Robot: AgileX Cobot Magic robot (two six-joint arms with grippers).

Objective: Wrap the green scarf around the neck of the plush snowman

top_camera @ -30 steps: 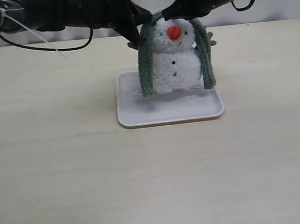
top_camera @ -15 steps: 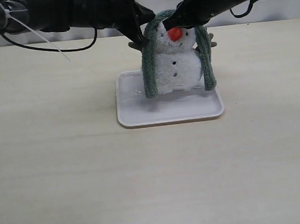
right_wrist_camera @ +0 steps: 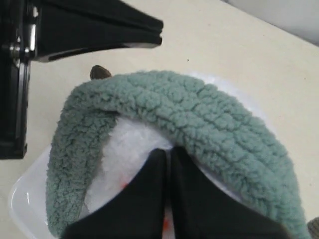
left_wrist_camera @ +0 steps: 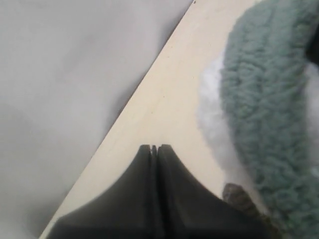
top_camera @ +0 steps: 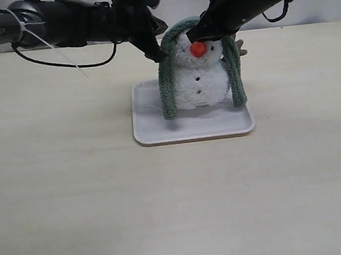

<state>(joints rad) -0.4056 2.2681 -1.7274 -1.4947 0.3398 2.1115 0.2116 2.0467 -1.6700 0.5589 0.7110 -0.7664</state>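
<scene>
Over the white plush snowman's (top_camera: pixel 198 84) head hangs the grey-green knitted scarf (top_camera: pixel 167 95); left gripper (top_camera: pixel 158 56) and right gripper (top_camera: pixel 194 36), pinched together empty, flank it, likely to lower it.

- The plush snowman (top_camera: pixel 199 81) is standing upright on a white tray (top_camera: pixel 159 131), which is sitting on the pale worktop (top_camera: pixel 73 170)
- The green scarf (top_camera: pixel 167 86) is lying over the top of its head, both ends hanging down its sides to the tray
- The left end effector (top_camera: pixel 156 53) is pointing at the scarf's left strand
- The right end effector (top_camera: pixel 197 34) is hovering just above the orange nose (top_camera: pixel 198 49), against the scarf's front edge
</scene>
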